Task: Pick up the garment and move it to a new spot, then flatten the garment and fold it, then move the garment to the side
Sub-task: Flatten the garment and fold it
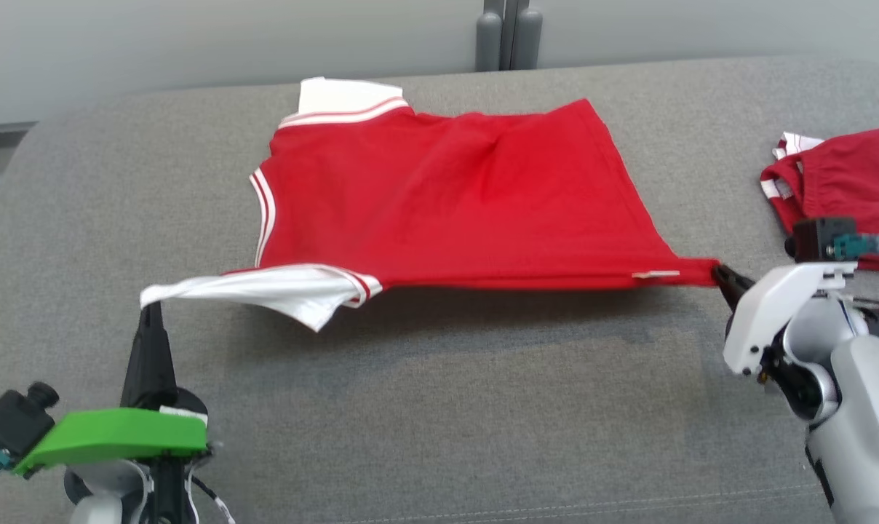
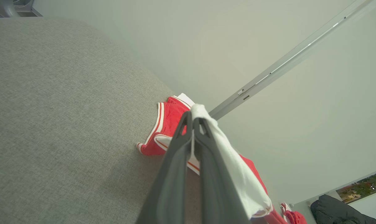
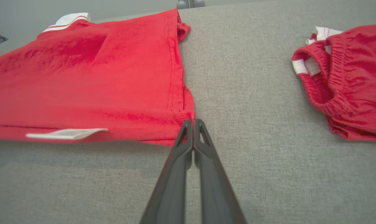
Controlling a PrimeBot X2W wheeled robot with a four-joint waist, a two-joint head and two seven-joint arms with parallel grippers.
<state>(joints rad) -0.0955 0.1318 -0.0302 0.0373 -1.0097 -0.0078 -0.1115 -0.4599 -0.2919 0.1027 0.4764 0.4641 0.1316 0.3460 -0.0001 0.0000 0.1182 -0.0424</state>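
1. Red polo shirt is spread mid grey cushion. Its long axis runs left-right, collar end toward the robot's left, hem toward its right.
2. The near edge is pulled taut in a line between the two grippers and casts a shadow below, so it looks raised off the cushion. The far edge lies on the fabric.
3. Left gripper is pinched tight on the white sleeve at the near-left end, fingers pointing forward.
4. Right gripper is clamped on the hem corner, just beside the care label.
5. Each arm is at its own end and the shirt lies beyond both, so I'd guess the next move carries the near edge away, over the far one.
6. A second red garment is bunched far right, apart from the shirt and close behind the right arm, so it could snag.
7. Both garments sit on bare cushion, not inside anything.
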